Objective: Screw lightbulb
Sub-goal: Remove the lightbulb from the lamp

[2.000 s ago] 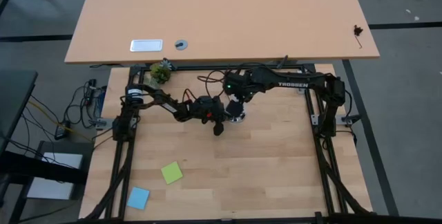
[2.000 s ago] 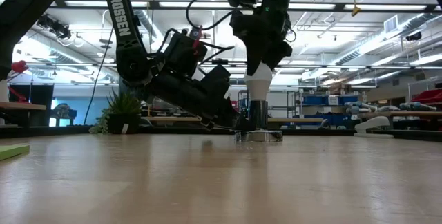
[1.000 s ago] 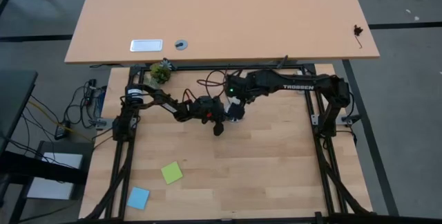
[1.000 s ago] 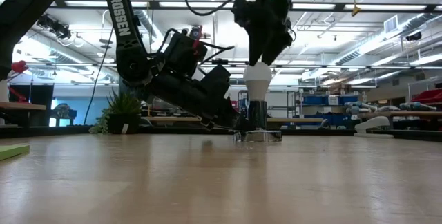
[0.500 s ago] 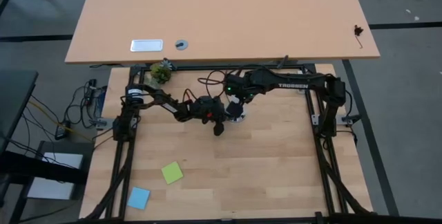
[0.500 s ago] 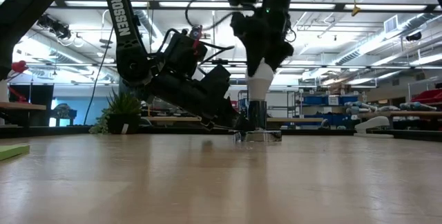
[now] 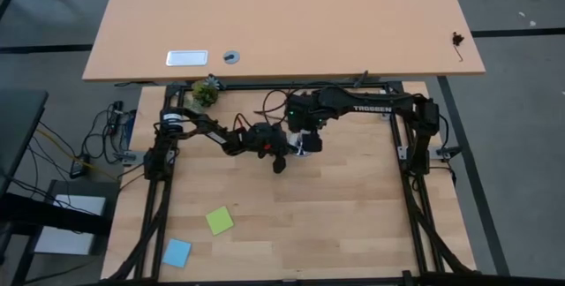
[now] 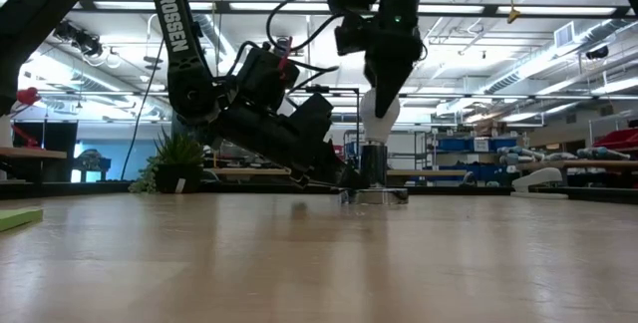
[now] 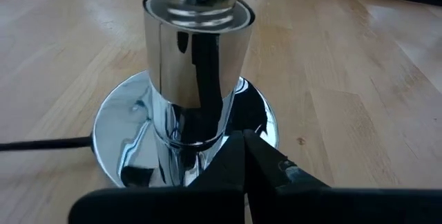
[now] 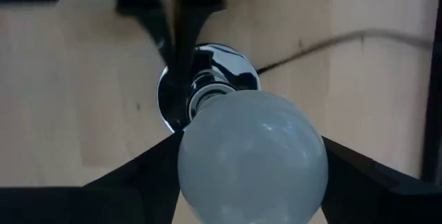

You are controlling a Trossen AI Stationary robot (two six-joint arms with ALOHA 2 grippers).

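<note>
The white frosted lightbulb (image 10: 252, 155) stands upright with its metal base in the top of the shiny chrome socket (image 9: 197, 58), near the middle of the table's far side (image 7: 303, 147). The socket's round disc foot (image 9: 124, 134) lies flat on the table. My right gripper (image 8: 379, 99) reaches down from above and is shut on the bulb (image 8: 379, 116). My left gripper (image 9: 245, 162) is shut and comes in low from the left, its tips down at the socket's foot (image 8: 344, 178). My left gripper presses its shut fingertips (image 9: 238, 151) down on the socket's disc foot (image 9: 259, 124), close to the stem. It slants down from the table's left side. The disc lies flat on the table under them. My right gripper pinches the bulb's round glass head (image 10: 207, 148) between its two fingers (image 10: 155, 165), one on each side. The fingers point straight down from above. The bulb stands upright, its base in the socket's top.
A black cord (image 9: 41, 144) runs from the socket's foot across the table. A green note (image 7: 220, 221) and a blue note (image 7: 177, 252) lie near the left front. A small plant (image 7: 205, 93) stands at the far left edge.
My right gripper has come down a little over the bulb's head and turned about its upright axis with the bulb between its fingers. The bulb has stayed upright in the socket. The socket has not shifted.
</note>
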